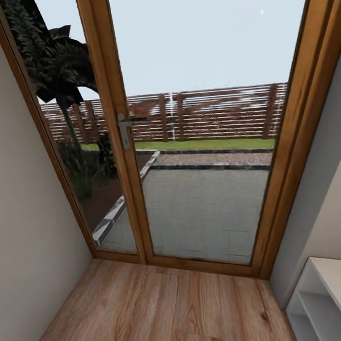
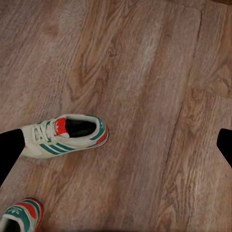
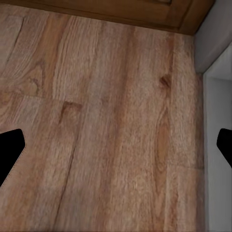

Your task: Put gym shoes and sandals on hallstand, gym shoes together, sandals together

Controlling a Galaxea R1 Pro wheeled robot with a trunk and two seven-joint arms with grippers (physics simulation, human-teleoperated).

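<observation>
One gym shoe (image 2: 65, 135) lies on its sole on the corridor floor (image 2: 145, 72); it is white with teal stripes and an orange-red tongue. The heel of the second gym shoe (image 2: 19, 215) pokes in at the frame's corner close by. My left gripper (image 2: 118, 147) hangs open above the floor, and the first shoe lies near one of its fingers (image 2: 9, 150). My right gripper (image 3: 118, 147) is open over bare planks. The sandals are out of view. A pale grey unit with open tiers (image 1: 332, 301), probably the hallstand, stands at the lower right of the head view.
A wood-framed glass door (image 1: 198, 137) with a metal handle (image 1: 123, 128) closes the corridor ahead, with a patio and fence outside. Plain walls (image 1: 18, 204) run along both sides. The door's wooden sill (image 3: 121, 12) and the pale unit's edge (image 3: 217, 145) lie close to my right gripper.
</observation>
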